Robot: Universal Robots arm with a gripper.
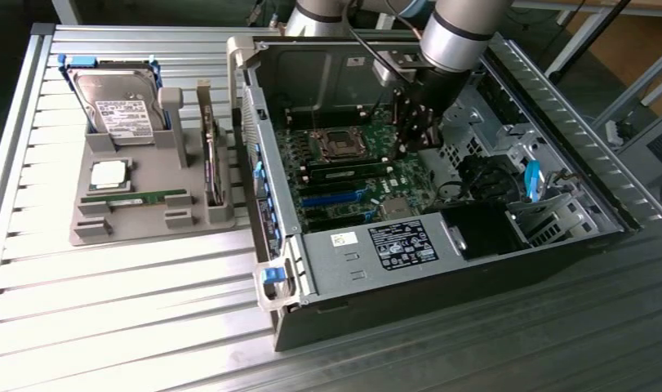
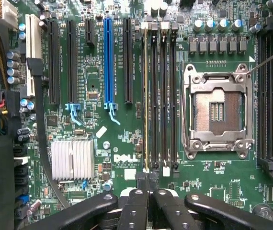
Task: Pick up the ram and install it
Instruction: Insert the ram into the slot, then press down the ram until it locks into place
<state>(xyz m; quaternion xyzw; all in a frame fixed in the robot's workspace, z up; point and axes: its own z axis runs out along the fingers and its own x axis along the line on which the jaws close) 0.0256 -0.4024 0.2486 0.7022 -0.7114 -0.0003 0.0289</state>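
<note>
One RAM stick (image 2: 146, 96) stood edge-on in the memory slot nearest the blue PCIe slot (image 2: 108, 57), w/ the closed hand (image 2: 146, 178) at its near end; three neighbouring slots (image 2: 164, 96) sat between it and the open CPU socket (image 2: 216, 111). Ext. view: arm (image 1: 461, 33) reached down into the open PC case (image 1: 440, 269), hand (image 1: 415, 135) just above the motherboard (image 1: 353, 175), beside the socket. A look-alike stick (image 1: 135, 198) lay flat in the grey tray (image 1: 124, 224) on the slatted worktop (image 1: 113, 318), at the ext. view's left, below a silver CPU (image 1: 111, 173) and a hard drive (image 1: 115, 102).
</note>
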